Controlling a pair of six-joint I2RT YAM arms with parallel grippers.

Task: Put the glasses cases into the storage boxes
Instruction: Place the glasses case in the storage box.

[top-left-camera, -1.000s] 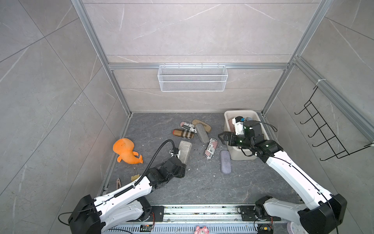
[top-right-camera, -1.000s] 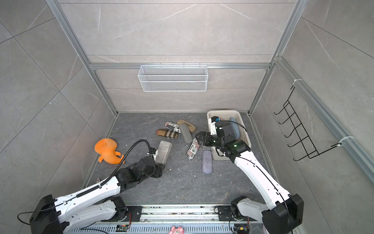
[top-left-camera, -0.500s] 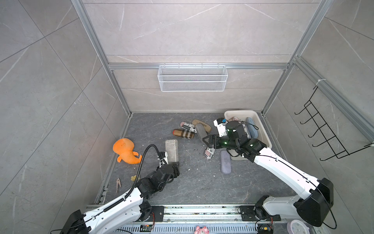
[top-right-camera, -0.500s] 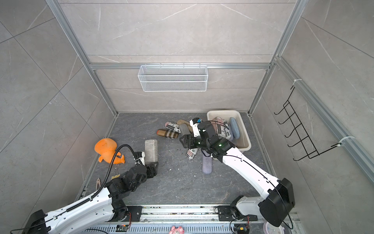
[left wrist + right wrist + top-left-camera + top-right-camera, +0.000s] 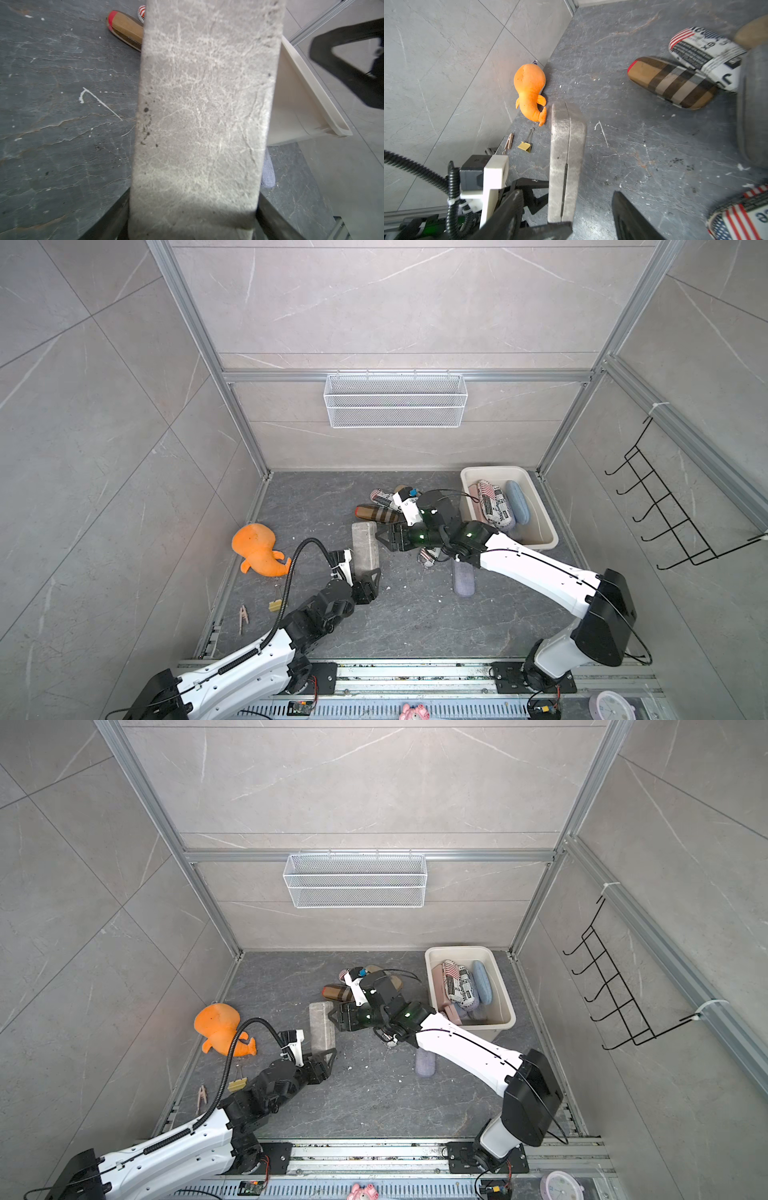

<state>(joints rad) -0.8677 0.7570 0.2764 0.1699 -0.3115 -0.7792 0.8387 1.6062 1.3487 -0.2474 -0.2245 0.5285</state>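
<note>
My left gripper (image 5: 360, 572) (image 5: 318, 1054) (image 5: 192, 218) is shut on the near end of a grey glasses case (image 5: 365, 545) (image 5: 203, 104) and holds it above the floor. My right gripper (image 5: 383, 541) (image 5: 332, 1020) (image 5: 566, 193) is open. It faces the grey case (image 5: 566, 145), a jaw to either side of it and neither touching. The cream storage box (image 5: 543, 510) (image 5: 503, 986) holds a newspaper-print case (image 5: 492, 499), a blue one (image 5: 516, 502) and a pink one (image 5: 473, 497). A plaid case (image 5: 376, 512), a newspaper-print case (image 5: 382, 495) and a lilac case (image 5: 463, 583) lie on the floor.
An orange plush toy (image 5: 257, 549) lies by the left wall, with a yellow binder clip (image 5: 525, 145) and a clothespin (image 5: 509, 141) near it. Another newspaper-print case (image 5: 428, 560) lies partly under my right arm. A white wire basket (image 5: 395, 400) hangs on the back wall.
My right arm has swung from over the storage box leftward to the grey case, its jaws narrowing somewhat. My left arm has turned the held grey case.
</note>
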